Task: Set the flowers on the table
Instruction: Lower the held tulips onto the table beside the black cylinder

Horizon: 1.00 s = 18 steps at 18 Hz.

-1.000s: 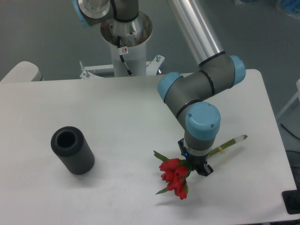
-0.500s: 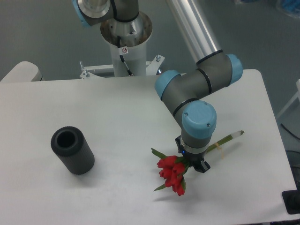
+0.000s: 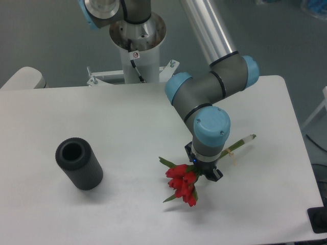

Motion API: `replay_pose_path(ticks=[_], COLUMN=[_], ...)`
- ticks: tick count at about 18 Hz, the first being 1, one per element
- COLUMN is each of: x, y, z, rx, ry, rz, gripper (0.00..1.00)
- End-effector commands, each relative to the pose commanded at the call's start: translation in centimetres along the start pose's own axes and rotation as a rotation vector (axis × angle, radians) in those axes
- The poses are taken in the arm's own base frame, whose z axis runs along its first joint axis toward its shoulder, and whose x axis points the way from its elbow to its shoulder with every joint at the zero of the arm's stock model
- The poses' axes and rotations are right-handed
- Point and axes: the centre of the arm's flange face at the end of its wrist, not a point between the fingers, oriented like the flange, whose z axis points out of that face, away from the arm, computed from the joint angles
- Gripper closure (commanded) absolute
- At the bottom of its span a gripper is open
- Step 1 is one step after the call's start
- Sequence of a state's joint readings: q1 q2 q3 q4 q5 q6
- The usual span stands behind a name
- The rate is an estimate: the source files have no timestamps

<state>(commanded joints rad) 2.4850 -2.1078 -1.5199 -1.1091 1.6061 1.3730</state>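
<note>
The flowers (image 3: 181, 184), red blooms with green leaves and a long green stem with a pale end, hang in my gripper (image 3: 203, 169) just above the white table (image 3: 127, 127). The blooms point down and to the left. The stem end sticks out to the upper right. My gripper is shut on the stems near the blooms; the blue wrist cap hides most of the fingers. A faint shadow lies on the table under the blooms.
A dark grey hollow cylinder (image 3: 79, 163) lies on the left part of the table. The arm's base column (image 3: 137, 46) stands behind the table's far edge. The table's right edge is close to the stem end.
My gripper has moved up and to the left with the flowers in it, by a few centimetres. The cylinder has not moved.
</note>
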Motion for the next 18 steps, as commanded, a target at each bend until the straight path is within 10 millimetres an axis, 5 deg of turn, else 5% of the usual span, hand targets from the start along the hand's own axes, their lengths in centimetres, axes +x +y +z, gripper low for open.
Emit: replay_pose_path(ticks=[6, 14, 15, 16, 18], x=[2.7, 4.1, 4.1, 4.1, 4.2], y=[-2.2, -3.7, -3.7, -3.7, -3.8], z=[1.0, 2.0, 2.0, 2.0, 2.0], rx=[-0.010, -0.022, -0.021, -0.020, -0.021], ry=[0.029, 0.047, 0.044, 0.042, 0.042], rz=[-0.131, -0.204, -0.204, -0.204, -0.202], gripper=[0.92, 0.65, 0.55, 0.06, 0.00])
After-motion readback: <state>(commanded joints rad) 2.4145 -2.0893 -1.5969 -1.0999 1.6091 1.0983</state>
